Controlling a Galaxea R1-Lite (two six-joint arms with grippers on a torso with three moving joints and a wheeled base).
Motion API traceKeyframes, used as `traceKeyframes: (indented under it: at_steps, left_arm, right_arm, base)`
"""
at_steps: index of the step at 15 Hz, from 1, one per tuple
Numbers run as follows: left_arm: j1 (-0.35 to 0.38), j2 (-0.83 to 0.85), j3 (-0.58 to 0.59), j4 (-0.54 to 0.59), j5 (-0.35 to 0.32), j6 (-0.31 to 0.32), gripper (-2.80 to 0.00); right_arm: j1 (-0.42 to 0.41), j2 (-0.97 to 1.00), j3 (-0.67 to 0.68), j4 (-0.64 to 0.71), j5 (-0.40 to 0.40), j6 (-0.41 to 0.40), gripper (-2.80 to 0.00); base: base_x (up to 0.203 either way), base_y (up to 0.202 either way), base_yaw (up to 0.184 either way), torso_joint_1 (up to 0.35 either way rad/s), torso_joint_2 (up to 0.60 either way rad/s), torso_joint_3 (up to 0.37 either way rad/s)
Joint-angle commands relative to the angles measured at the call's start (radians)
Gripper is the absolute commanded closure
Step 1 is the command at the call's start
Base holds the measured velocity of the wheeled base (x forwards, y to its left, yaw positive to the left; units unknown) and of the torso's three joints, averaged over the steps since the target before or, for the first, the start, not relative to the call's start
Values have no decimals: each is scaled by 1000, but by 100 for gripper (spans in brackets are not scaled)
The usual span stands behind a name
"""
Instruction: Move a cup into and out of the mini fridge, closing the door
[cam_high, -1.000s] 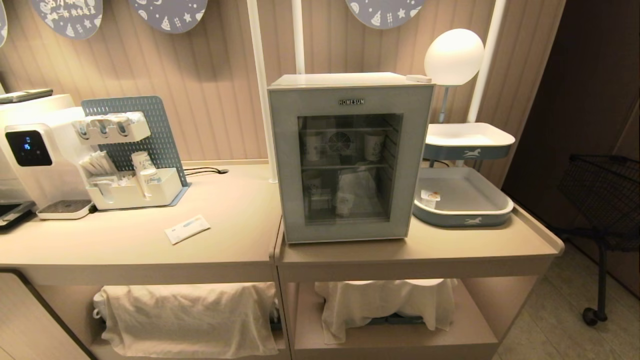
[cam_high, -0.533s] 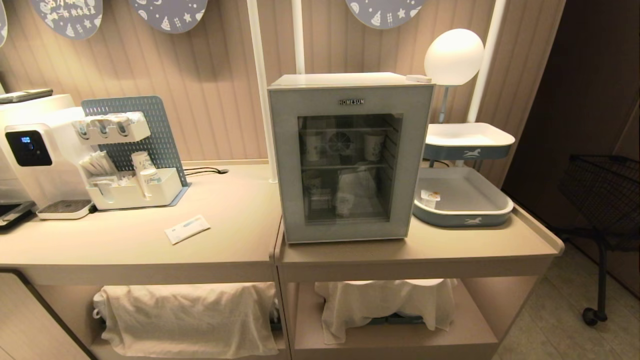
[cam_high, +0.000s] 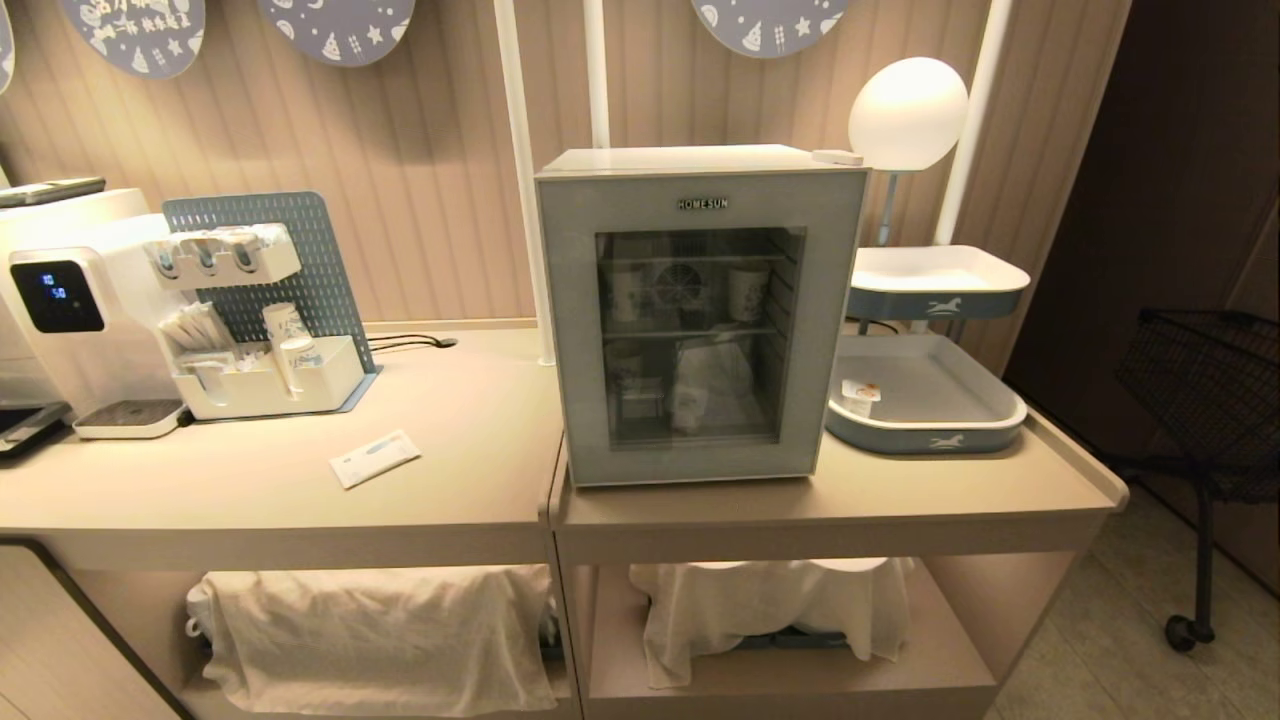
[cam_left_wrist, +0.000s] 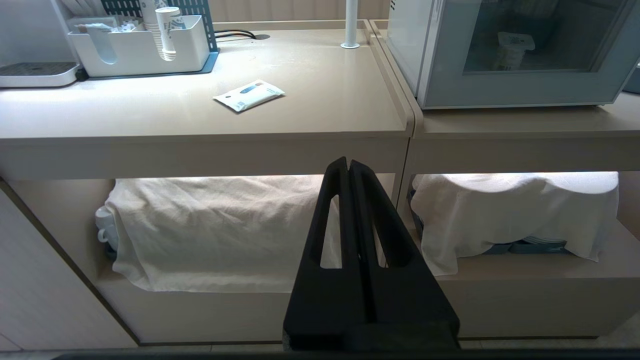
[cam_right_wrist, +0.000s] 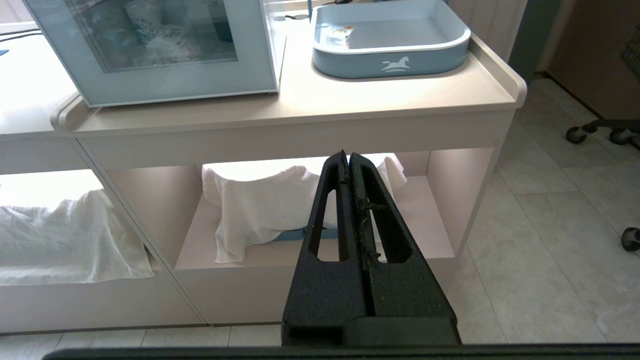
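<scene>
Our left jaws (cam_left_wrist: 349, 165) are pressed flat together and hold nothing. They hang low in front of the table (cam_left_wrist: 200, 115), down by the shelf under it. Our right jaws (cam_right_wrist: 348, 156) are pressed flat together too, with nothing in them. They hang low in front of the other end of the table, near the shelf below.

Up on the table we see the mini fridge (cam_high: 700, 160). The door (cam_high: 575, 330) is closed flat against it. Through the glass we see wire shelves, a fan at the back, and two tall paper cups (cam_high: 748, 290) on the top shelf.

The cup (cam_high: 859, 397) is not in the fridge. It sits in the lower tray (cam_high: 930, 435), just to the right of the fridge, at the tray's left side near the fridge. A second tray (cam_high: 935, 300) stands above it, and a round lamp (cam_high: 907, 100) is higher up.

To the left of the fridge a small white packet (cam_high: 375, 458) lies flat on the table. Farther left stands a white holder (cam_high: 270, 385) with cups and a water machine (cam_high: 60, 300).

White cloths (cam_high: 380, 635) cover the things on the shelf below.
</scene>
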Motion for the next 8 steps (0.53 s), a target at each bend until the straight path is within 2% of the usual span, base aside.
traceKeyframes:
  at_steps: [1, 8]
  left_arm:
    - [0, 0, 0, 0, 0, 0, 0]
    - [0, 0, -1, 0, 0, 0, 0]
  right_arm:
    - [0, 3, 0, 1, 0, -1, 0]
    - [0, 3, 2, -2, 0, 1, 0]
  base:
    - [0, 0, 0, 0, 0, 0]
    - [0, 0, 0, 0, 0, 0]
